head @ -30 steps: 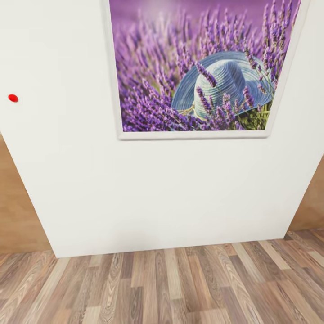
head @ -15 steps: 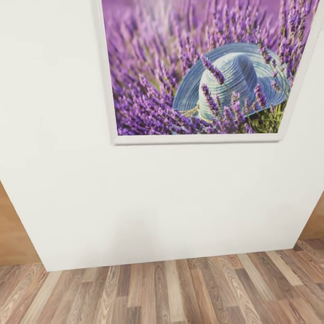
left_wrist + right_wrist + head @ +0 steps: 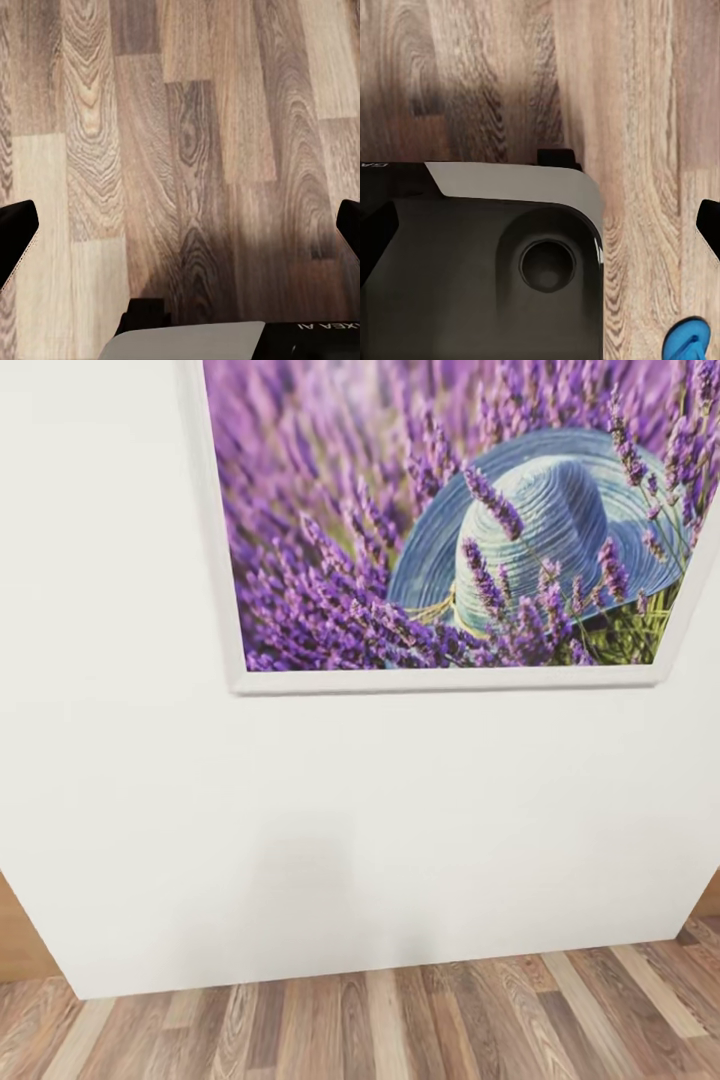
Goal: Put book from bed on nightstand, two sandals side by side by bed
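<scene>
Head view: white wall [image 3: 300, 840], lavender picture [image 3: 440, 530], plank floor [image 3: 400, 1025]; both pincers spread apart.

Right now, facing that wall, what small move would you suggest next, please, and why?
Probably turn the base away from the white wall: the lavender picture sits close ahead. A blue sandal lies on the wood floor beside the base, and both pincers hang open above it.
</scene>
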Motion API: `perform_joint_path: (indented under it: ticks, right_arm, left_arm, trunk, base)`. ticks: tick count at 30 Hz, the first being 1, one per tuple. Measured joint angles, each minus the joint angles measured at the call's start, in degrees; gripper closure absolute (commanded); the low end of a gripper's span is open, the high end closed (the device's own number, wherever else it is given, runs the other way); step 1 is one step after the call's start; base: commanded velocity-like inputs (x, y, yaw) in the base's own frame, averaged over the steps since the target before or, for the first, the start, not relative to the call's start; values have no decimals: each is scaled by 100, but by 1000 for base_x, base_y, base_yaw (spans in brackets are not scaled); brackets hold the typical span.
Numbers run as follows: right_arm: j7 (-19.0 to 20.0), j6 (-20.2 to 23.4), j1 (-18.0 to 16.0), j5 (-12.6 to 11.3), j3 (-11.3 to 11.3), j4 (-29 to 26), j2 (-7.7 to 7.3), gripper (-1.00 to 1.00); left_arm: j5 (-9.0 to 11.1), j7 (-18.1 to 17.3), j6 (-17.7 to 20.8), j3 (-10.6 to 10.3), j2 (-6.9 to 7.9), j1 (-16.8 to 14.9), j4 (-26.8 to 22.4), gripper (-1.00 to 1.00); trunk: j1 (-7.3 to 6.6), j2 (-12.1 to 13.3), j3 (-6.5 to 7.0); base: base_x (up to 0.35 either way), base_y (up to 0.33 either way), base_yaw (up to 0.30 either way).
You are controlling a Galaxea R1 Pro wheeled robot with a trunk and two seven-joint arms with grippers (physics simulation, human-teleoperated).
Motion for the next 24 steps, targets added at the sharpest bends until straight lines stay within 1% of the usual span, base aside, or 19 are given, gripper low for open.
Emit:
perform_joint_path:
  ticks: [13,17,24]
  right_arm:
    - [0,0,0,0,0,0,0,-100]
    - [0,0,0,0,0,0,0,-100]
    - [0,0,0,0,0,0,0,-100]
  left_arm:
    - [0,0,0,0,1,0,-4,-100]
    - [0,0,-2,0,1,0,-6,-100]
    - [0,0,-2,0,-1,-1,-4,-100]
  trunk:
    - [0,0,0]
    - [2,0,0]
    - [4,0,0]
  base:
    - [326,0,-7]
    - [129,0,-133]
    - [13,0,-236]
